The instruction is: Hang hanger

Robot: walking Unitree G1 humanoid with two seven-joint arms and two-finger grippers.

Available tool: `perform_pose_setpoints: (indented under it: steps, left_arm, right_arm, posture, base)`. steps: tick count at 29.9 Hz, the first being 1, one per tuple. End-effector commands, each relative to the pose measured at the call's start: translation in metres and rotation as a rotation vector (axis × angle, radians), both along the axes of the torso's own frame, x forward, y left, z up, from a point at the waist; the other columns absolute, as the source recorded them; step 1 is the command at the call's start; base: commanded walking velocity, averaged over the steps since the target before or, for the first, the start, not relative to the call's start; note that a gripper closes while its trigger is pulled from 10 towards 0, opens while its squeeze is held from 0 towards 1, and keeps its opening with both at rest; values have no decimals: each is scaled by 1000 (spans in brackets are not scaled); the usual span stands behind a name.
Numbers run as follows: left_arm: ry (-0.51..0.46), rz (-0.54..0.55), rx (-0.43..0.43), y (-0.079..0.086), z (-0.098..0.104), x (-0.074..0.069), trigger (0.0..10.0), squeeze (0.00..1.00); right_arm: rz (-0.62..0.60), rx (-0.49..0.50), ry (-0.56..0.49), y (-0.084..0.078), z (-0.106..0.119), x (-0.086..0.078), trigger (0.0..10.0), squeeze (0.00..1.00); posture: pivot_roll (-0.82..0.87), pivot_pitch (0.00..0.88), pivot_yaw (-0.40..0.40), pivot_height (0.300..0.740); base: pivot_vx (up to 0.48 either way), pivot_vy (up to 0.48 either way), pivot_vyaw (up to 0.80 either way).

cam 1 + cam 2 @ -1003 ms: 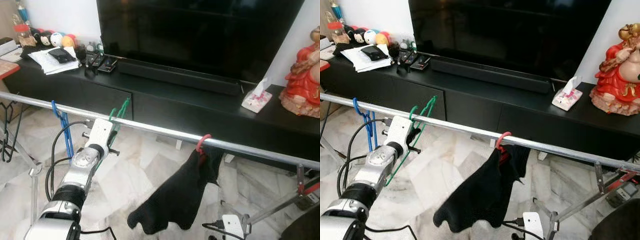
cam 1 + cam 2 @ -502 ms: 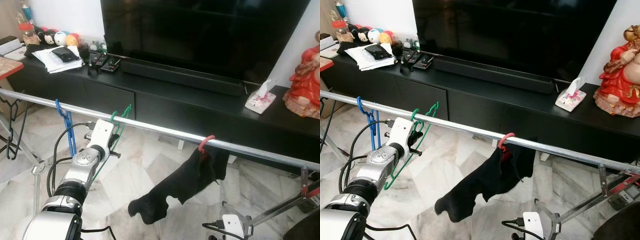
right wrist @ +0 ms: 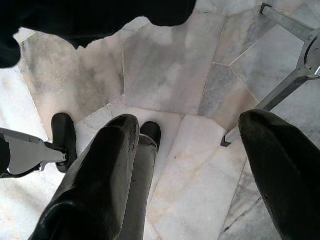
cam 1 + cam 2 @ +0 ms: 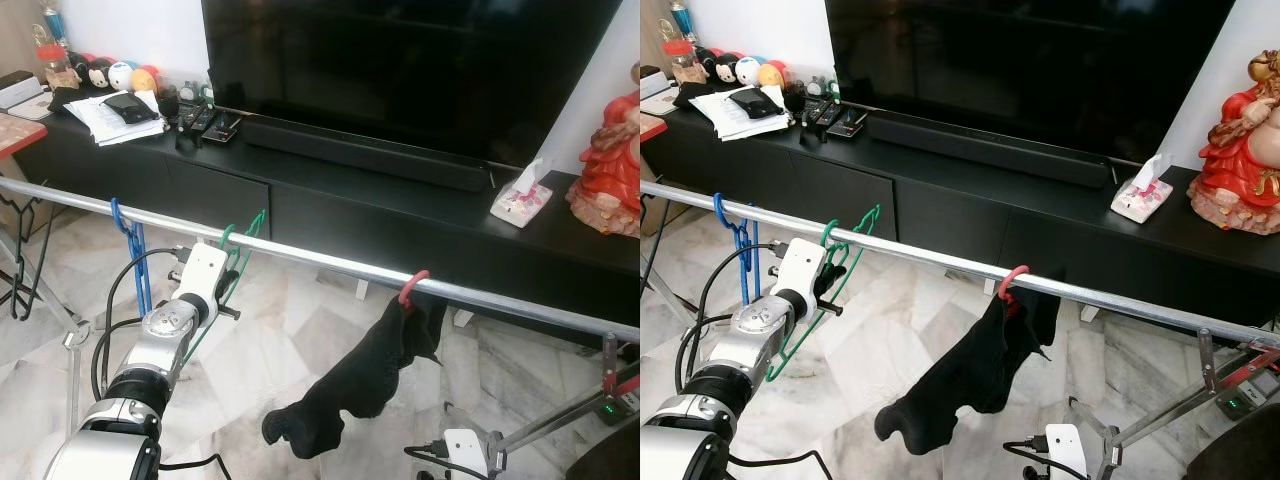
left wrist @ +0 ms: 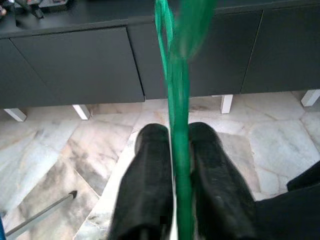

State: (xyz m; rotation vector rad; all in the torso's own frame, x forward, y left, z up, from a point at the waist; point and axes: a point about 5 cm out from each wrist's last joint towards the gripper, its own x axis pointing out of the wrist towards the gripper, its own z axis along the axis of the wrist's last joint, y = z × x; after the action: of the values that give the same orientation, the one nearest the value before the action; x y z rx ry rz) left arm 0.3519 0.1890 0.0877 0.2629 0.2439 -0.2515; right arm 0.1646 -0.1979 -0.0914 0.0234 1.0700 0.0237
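left eye view: the left gripper is raised to the rail, pinching the green hanger, whose hook looks to sit over the rail between a blue hanger and a red hanger carrying a black cloth.

left wrist view: both fingers are clamped on the green hanger's thin bar, so it is not let go.

right wrist view: the right gripper is spread wide, holding nothing, above the marble floor.

judging by this, the hooking seems done; release and withdrawal are left.
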Motion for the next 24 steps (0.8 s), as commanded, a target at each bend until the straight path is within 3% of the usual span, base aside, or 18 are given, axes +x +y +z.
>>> perform_pose_setpoints:
  steps: [1,5,6,17,24]
  left_arm:
    - [6,-8,-1,-3,-2,-2,10000,922]
    - [-3,-16,-2,-4,-1,-1,10000,918]
    - [-4,-17,-3,-4,0,-1,10000,984]
    - [-68,-26,-26,-5,8,-3,10000,953]
    - [-98,-50,-26,0,9,-15,10000,961]
  right_arm:
    - [4,-10,3,-3,1,1,10000,0]
    - [6,-9,4,-3,1,1,10000,0]
    - [6,-9,4,-3,1,1,10000,0]
    - [6,-9,4,-3,1,0,10000,0]
    - [8,-9,6,-3,0,0,10000,0]
  posture:
    - [33,0,-84,716]
    - [35,0,-84,716]
    - [35,0,-84,716]
    - [33,0,-82,716]
    - [38,0,-85,716]
  base:
    - [0,0,0]
    - [0,0,0]
    - [0,0,0]
    - [0,0,0]
    - [0,0,0]
